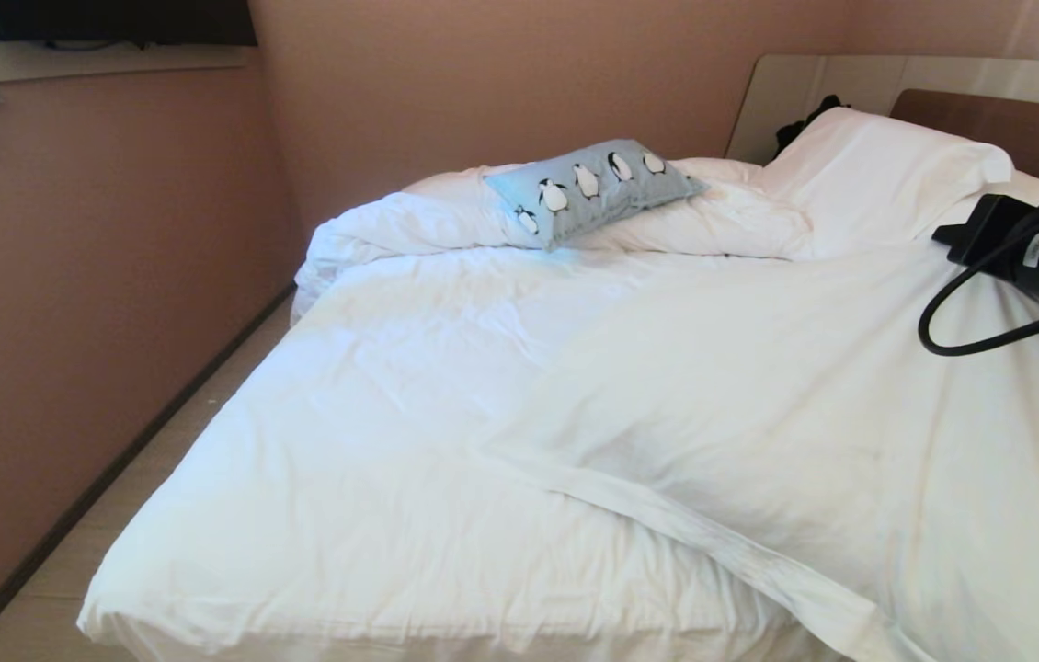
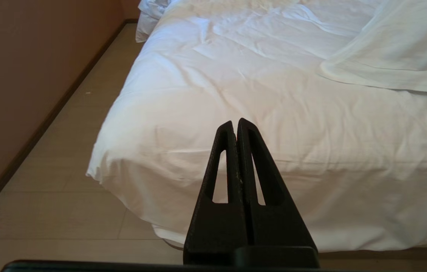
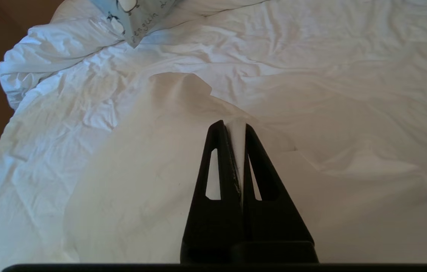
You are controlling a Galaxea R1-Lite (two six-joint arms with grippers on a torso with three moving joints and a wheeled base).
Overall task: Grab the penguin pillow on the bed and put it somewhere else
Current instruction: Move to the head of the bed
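The penguin pillow [image 1: 593,188], light blue-grey with a row of black-and-white penguins, lies on the bunched duvet at the far left of the bed [image 1: 446,432]. One corner of the pillow [image 3: 134,19] shows in the right wrist view. My right gripper [image 3: 232,126] is well short of the pillow, over the right side of the bed, and is shut on a raised fold of the white duvet [image 3: 183,102]. Its arm [image 1: 1034,253] enters from the right edge of the head view. My left gripper [image 2: 235,122] is shut and empty, low off the bed's near corner.
A plain white pillow [image 1: 878,165] leans by the brown headboard [image 1: 1016,124], with something dark [image 1: 804,124] behind it. A pink wall [image 1: 97,276] runs along the bed's left side, leaving a narrow strip of wood floor [image 1: 161,441].
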